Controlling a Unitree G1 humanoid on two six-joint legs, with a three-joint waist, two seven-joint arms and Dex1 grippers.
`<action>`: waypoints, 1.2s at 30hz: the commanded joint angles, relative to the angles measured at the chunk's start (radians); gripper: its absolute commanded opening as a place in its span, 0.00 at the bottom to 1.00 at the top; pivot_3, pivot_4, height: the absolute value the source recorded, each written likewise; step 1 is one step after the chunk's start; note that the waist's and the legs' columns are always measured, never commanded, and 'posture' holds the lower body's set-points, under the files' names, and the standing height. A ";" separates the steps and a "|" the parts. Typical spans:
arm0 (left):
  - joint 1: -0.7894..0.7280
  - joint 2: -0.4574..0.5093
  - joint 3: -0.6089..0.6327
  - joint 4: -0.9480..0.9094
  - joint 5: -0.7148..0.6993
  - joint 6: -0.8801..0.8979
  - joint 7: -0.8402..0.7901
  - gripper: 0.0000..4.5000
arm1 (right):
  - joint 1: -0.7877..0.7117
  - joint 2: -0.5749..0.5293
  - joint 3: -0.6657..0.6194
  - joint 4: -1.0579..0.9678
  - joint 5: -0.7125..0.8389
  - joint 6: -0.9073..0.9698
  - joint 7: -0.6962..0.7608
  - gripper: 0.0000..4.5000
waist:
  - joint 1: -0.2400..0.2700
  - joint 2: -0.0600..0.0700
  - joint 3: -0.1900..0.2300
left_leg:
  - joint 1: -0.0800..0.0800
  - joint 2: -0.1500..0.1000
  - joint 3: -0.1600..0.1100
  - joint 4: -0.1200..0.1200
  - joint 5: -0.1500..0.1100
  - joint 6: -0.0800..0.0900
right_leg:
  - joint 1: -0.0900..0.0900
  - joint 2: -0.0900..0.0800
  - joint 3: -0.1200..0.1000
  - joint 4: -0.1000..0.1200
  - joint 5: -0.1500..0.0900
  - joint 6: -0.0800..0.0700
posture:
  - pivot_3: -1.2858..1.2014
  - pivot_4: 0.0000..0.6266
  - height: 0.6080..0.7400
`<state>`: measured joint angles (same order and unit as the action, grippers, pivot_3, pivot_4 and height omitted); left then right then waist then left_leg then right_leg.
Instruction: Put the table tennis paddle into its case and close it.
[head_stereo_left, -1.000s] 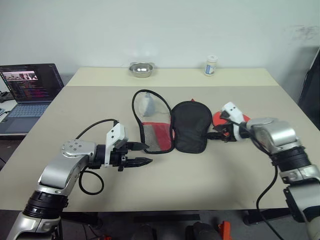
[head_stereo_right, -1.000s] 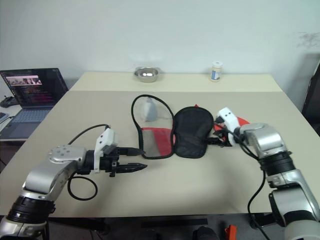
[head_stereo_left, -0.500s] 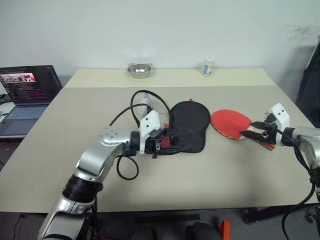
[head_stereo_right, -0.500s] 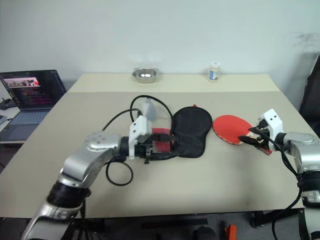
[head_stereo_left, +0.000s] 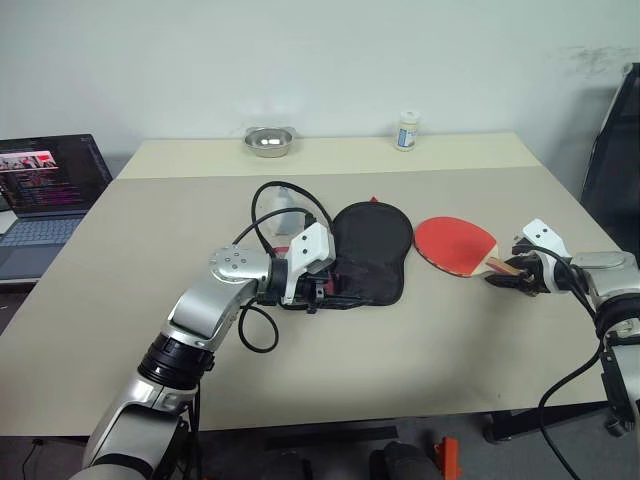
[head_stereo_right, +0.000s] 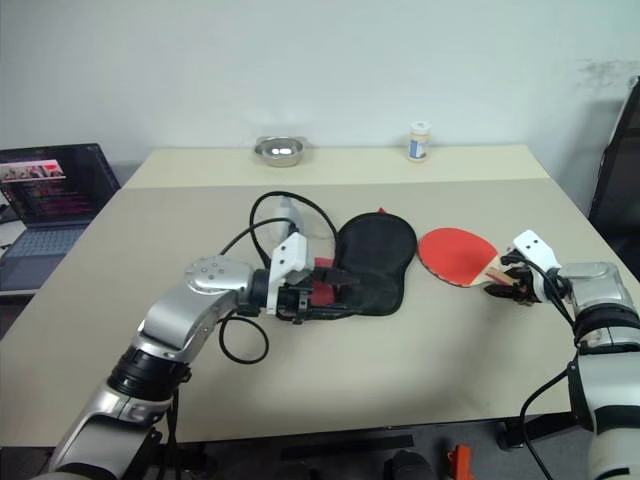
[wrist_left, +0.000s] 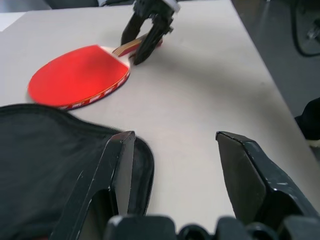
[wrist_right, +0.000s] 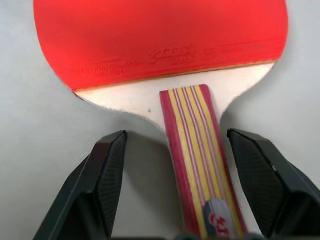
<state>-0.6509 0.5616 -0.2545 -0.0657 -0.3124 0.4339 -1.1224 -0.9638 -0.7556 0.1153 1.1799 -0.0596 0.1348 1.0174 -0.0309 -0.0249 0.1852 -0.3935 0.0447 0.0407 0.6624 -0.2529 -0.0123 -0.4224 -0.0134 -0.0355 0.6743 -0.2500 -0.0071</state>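
Red paddle (head_stereo_left: 455, 243) lies flat on the table (head_stereo_left: 420, 340), right of the black case (head_stereo_left: 368, 250) — right gripper (wrist_right: 172, 187) spread around its handle, left gripper (wrist_left: 175, 165) spread at the case edge.

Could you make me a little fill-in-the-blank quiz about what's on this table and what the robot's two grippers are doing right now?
1. The paddle lies flat on the table with its ______ rubber face up.
2. The right gripper is open, with one finger on each side of the paddle's ______.
3. The left gripper is open at the edge of the black ______.
4. At the far edge of the table stands a small metal ______, left of the small white bottle.

Missing words: red; handle; case; bowl
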 joint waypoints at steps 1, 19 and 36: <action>0.005 0.021 0.041 -0.038 -0.005 -0.005 0.006 0.63 | -0.015 0.034 -0.011 0.039 -0.013 -0.004 -0.031 0.77 | -0.002 0.000 0.000 | 0.001 0.000 0.000 0.000 0.000 0.000 | 0.001 0.000 0.000 0.000 0.000 0.000 | 0.52 0.24 1.00; 0.007 0.035 0.057 -0.011 0.004 -0.022 0.008 0.63 | -0.060 0.039 -0.119 0.074 0.006 0.078 -0.246 0.24 | -0.005 -0.001 0.000 | 0.015 0.001 0.009 0.000 0.001 -0.001 | 0.007 0.000 0.011 0.005 0.003 0.001 | 0.52 0.24 1.00; 0.114 0.134 0.180 -0.038 -0.012 -0.018 0.043 0.63 | 0.184 0.360 -0.432 -0.990 0.290 0.786 -0.674 0.24 | -0.003 -0.001 0.001 | -0.007 0.002 0.019 -0.002 0.002 -0.004 | -0.019 -0.004 0.023 0.006 0.005 0.008 | 0.52 0.24 1.00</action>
<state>-0.5312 0.6758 -0.1220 -0.0800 -0.3136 0.4313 -1.0810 -0.7620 -0.4385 -0.2480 0.3856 0.1661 0.8029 0.4406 -0.0339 -0.0255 0.1859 -0.4007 0.0472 0.0598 0.6602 -0.2506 -0.0175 -0.4427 -0.0169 -0.0128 0.6809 -0.2445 0.0009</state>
